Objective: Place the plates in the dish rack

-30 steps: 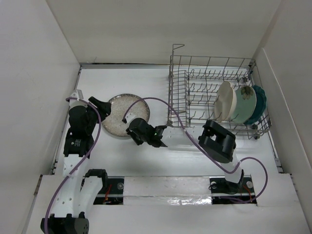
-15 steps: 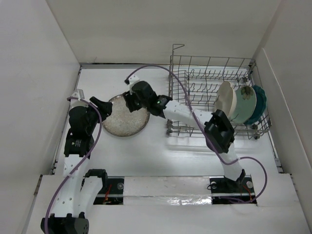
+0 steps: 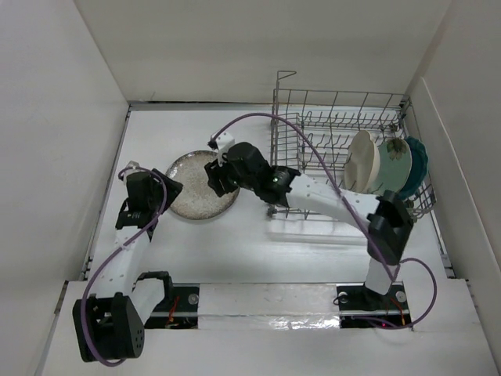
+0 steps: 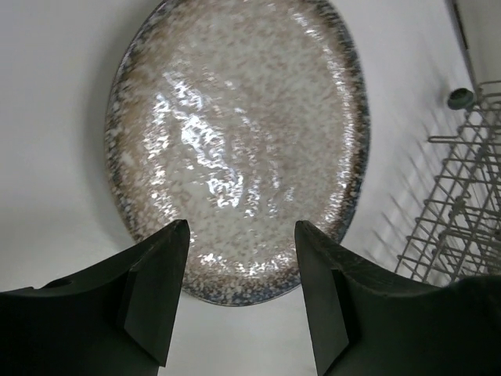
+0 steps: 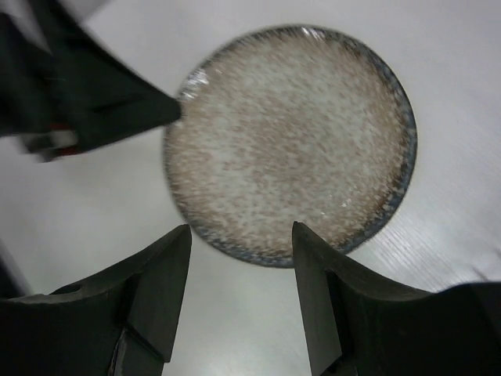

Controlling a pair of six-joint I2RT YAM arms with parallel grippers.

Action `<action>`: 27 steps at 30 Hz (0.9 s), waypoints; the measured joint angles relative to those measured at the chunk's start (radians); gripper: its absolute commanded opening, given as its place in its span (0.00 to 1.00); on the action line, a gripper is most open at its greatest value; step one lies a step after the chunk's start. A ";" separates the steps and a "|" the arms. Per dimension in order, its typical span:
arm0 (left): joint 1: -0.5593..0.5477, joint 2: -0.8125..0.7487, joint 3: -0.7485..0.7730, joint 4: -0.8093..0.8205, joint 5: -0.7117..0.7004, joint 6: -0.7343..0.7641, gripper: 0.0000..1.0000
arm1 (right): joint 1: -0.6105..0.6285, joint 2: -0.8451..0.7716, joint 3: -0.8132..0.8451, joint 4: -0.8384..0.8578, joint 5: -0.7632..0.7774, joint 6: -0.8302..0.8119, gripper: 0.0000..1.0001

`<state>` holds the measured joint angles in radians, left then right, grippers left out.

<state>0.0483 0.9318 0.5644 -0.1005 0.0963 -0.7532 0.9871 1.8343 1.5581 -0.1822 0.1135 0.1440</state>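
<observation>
While three plates (image 3: 364, 160) in rack (image 3: 313, 145), one plate (image 3: 192, 194) outside

The speckled plate (image 3: 200, 186) is showing a grey-beige face flecked with brown and ringed by a darker blue-grey rim. In the grey wire dish rack (image 3: 313, 117), the cream plate (image 3: 362, 162), the pale mint plate (image 3: 394, 166) and the dark teal plate (image 3: 417, 166) are standing out against the white table (image 3: 235, 251). The left gripper (image 4: 241, 225) and right gripper (image 5: 242, 227) are showing matte black, and purple cables (image 3: 258, 116) are trailing over the white, black-jointed arms (image 3: 321, 205).
</observation>
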 measured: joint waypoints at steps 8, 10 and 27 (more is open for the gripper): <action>0.019 0.018 -0.056 0.006 -0.113 -0.075 0.61 | 0.162 -0.386 -0.216 0.108 -0.021 -0.036 0.61; 0.027 0.027 -0.066 0.018 -0.126 -0.075 0.60 | 0.167 -0.471 -0.273 0.130 -0.021 -0.036 0.61; 0.104 0.244 -0.214 0.306 0.071 -0.094 0.57 | 0.166 -0.706 -0.454 0.162 0.010 -0.036 0.61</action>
<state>0.1524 1.1755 0.3508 0.2058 0.1673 -0.8474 1.1526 1.1286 1.1046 -0.0200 0.1234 0.1081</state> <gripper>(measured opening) 0.567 0.613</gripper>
